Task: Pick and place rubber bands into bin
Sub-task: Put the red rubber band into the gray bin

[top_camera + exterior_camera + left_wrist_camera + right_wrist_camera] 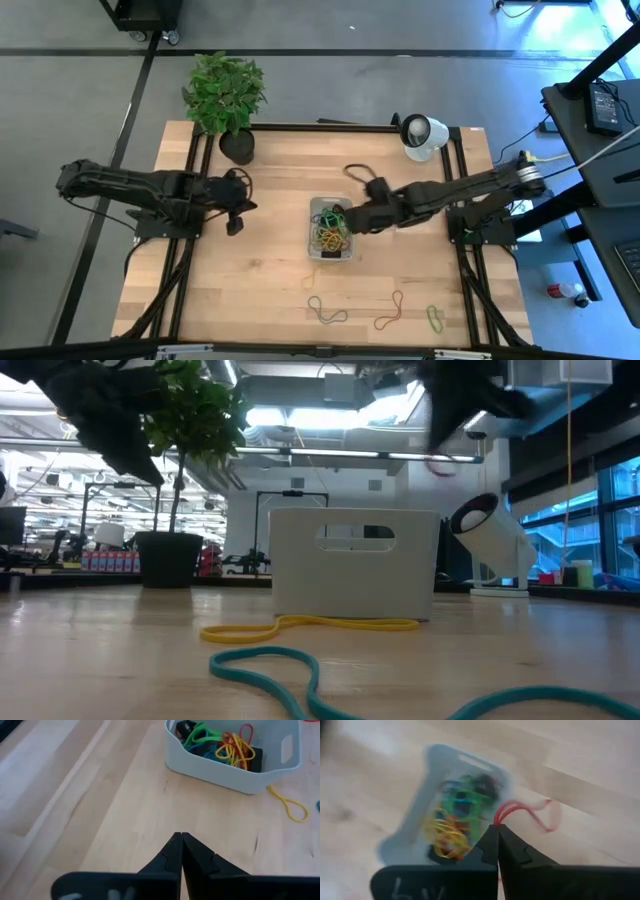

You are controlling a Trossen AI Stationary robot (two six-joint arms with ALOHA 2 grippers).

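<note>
Bin [330,228], grey-white, sits mid-tabletop [260,280] and already holds a tangle of bands [330,236] in yellow, green, red and a dark colour; in the left wrist view we see the heap [220,745] well inside its walls. Right claw [497,826] is pinched shut on a red band [530,812], whose loop hangs off the tips just beside the bin's rim [465,757]; from above, the same claw [345,218] is over the bin's right edge, so we judge this band is in transit and not yet dropped. Left claw [180,836] is closed on nothing and waits over bare wood to the left of the bin, its arm reaching in from the left side [235,205]. Bands yet to be collected, as counted from above: a teal one [325,310], an orange-red one [390,312] and a green one [435,318] along the near edge, well apart from the bin; and a yellow one [310,626] lying just outside the bin's near wall, touching or nearly so. We put the task past its midpoint: most bands binned, one in the claw, about four left on the wood. A plant [225,95] and a white lamp [422,135] stand at the far edge, not part of the job.
</note>
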